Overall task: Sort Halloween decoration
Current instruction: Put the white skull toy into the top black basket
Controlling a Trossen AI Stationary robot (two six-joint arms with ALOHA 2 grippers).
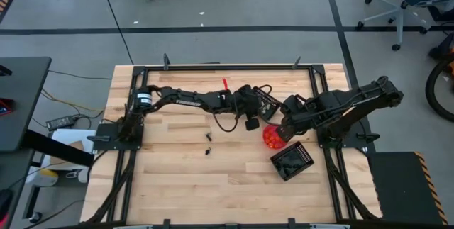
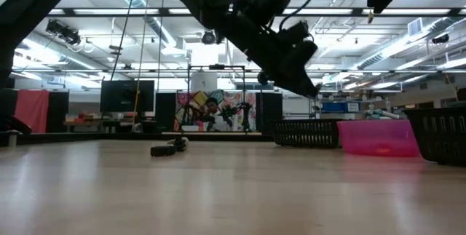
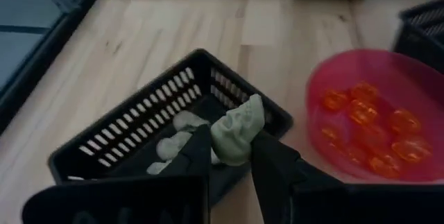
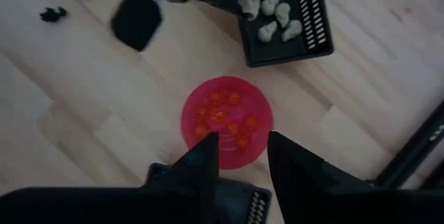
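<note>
Left tool (image 3: 232, 156) clenched on a pale skull trinket (image 3: 238, 131), held over the black basket (image 3: 104, 148) among others alike. Right tool (image 4: 239, 154) released, empty, above the pink bowl (image 4: 191, 109) of orange trinkets (image 4: 222, 116). Likely light, stiff, easily dropped; best pinched across the middle.

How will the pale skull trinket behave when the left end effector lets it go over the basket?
The pale skull trinket, pinched in the left end effector, looks light and irregular, so it should settle among the others in the black basket, probably without rolling.
</note>
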